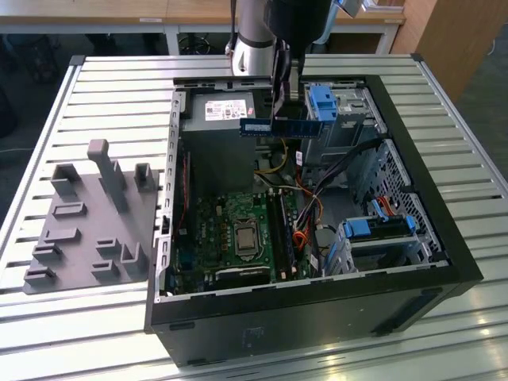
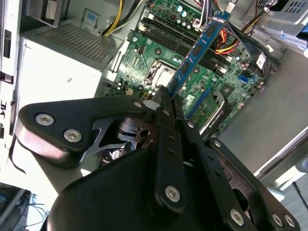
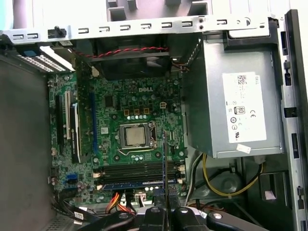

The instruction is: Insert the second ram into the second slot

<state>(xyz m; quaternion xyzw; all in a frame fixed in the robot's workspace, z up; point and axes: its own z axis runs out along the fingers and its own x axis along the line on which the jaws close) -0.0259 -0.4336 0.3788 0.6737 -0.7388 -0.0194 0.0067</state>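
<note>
Slatted metal surface point(image 1: 119, 87) carries the open computer case point(image 1: 429, 238), with a grey fixture point(image 1: 87, 214) at the exterior view's left. Your hand point(image 1: 279, 117) is clamped tight on the second ram point(image 1: 282, 125). It holds the stick level in the air over the far part of the case, in front of the power supply point(image 1: 222, 111) and clear of the motherboard point(image 1: 238, 230).

A pale label sits at one end of the stick, its print too small for you to read. The power supply's white label point(image 3: 245, 108) carries print and marks.

In the first wrist view you see the ram edge-on, a thin line point(image 3: 164, 159) crossing the memory slots point(image 3: 130, 171). One slot appears to hold a blue stick point(image 3: 130, 185) already. The arm point(image 1: 254, 32) is cut off at the exterior view's top.
</note>
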